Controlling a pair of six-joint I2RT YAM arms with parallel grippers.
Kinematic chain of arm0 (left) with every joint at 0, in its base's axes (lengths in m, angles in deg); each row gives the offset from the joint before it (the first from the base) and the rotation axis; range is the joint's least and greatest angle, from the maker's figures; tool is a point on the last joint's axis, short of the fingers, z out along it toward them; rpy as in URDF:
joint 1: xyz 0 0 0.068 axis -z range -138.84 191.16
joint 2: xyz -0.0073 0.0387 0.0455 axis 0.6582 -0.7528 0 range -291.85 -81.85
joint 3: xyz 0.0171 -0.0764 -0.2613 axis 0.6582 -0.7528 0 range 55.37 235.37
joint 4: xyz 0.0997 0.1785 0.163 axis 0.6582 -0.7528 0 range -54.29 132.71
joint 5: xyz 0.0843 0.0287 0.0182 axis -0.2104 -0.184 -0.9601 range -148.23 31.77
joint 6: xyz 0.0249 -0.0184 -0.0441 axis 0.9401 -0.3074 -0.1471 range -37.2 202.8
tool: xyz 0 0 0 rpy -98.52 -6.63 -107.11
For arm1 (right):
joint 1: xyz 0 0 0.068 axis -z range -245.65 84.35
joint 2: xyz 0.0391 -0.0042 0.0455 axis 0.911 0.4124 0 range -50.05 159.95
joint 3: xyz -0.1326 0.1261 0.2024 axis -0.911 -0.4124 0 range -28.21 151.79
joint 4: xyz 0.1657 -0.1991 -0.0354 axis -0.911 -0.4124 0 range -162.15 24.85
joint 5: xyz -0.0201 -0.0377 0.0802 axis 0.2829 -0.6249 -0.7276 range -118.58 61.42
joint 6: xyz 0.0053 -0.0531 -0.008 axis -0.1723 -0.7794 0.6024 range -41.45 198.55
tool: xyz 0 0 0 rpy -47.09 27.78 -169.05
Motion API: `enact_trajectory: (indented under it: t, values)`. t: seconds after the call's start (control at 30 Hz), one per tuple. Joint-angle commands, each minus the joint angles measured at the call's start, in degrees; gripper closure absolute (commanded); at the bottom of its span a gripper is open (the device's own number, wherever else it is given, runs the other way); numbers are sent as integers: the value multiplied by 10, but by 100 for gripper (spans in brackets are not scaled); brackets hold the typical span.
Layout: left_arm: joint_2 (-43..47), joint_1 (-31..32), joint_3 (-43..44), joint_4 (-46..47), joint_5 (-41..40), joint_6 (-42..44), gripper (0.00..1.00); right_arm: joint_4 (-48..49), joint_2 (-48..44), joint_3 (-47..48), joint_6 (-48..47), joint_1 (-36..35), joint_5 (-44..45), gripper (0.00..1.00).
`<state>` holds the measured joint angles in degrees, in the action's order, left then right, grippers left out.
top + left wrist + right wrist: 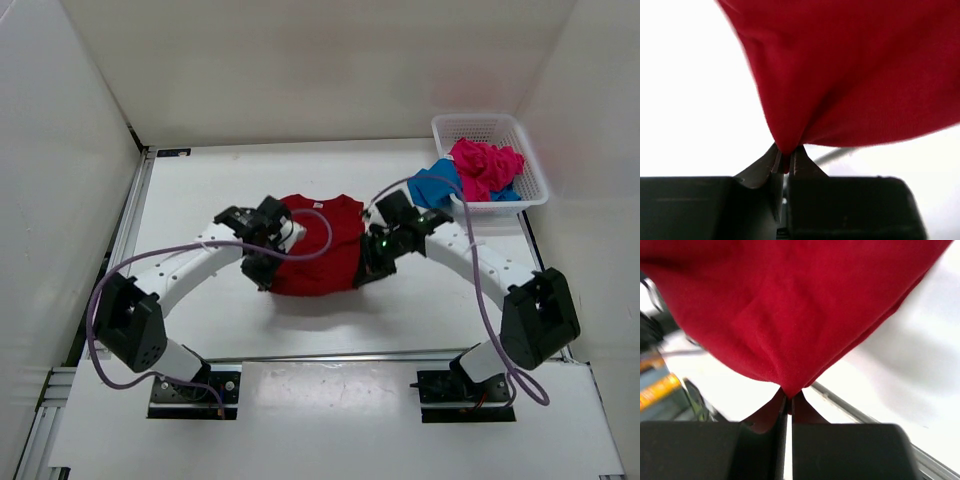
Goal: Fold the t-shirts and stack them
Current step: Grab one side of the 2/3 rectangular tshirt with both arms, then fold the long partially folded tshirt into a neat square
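**Red shirt.** The red shirt (318, 222) lies spread at the centre of the surface (200, 190), between the two arms, with its collar toward the far side. Both hands hold it at its near edge. A shadow falls on the surface just under that edge.

**Left hand.** The left hand (260, 270) sits at the near left corner of the red shirt. In the left wrist view the fingers (775, 162) are closed to a narrow slit, with a tuck of red fabric pinched between the tips. The cloth fans out up and to the right from that pinch.

**Right hand.** The right hand (368, 270) sits at the near right corner of the red shirt. In the right wrist view the jaws are drawn together on a point of red fabric, and the cloth spreads up and away from it.

**Other shirts.** A white basket (480, 123) stands at the far right corner of the surface. The pink shirt (485, 165) lies crumpled inside it. The blue shirt (435, 185) hangs over the basket's left rim, close to the right arm. Both are apart from the red shirt.

**Cable.** A purple cable (329, 236) from the left arm loops over the red shirt.
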<state>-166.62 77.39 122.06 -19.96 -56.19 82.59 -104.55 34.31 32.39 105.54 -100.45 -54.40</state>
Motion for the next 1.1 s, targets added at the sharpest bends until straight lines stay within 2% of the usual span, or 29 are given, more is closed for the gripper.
enact_trajectory:
  t: [0.0, 0.07, 0.2, 0.33, 0.47, 0.67, 0.77, 0.9, 1.07]
  values:
    - [-18, -44, 83, -20, -45, 2, 90, -69, 28, 107, -38, 48, 10, 100]
    - [-47, -64, 126, -15, -51, 2, 90, -83, 80, 158, -55, 79, 4, 100]
    - [-148, -116, 274, -10, -51, 2, 90, -110, 178, 323, -84, 117, -8, 100]
    - [-223, -140, 369, 12, -51, 2, 90, -117, 286, 433, -84, 156, -34, 100]
    - [-289, -145, 437, 25, -51, 2, 90, -117, 358, 513, -74, 178, -58, 100]
    - [-369, -151, 504, 58, -51, 2, 90, -91, 431, 562, -41, 206, -73, 100]
    - [-398, -151, 523, 79, -51, 2, 90, -79, 438, 562, -29, 211, -73, 100]
    - [-417, -151, 536, 120, -63, 2, 90, -30, 431, 516, -4, 223, -53, 100]
    - [-442, -151, 565, 149, -64, 2, 90, 3, 431, 509, 32, 229, -21, 100]
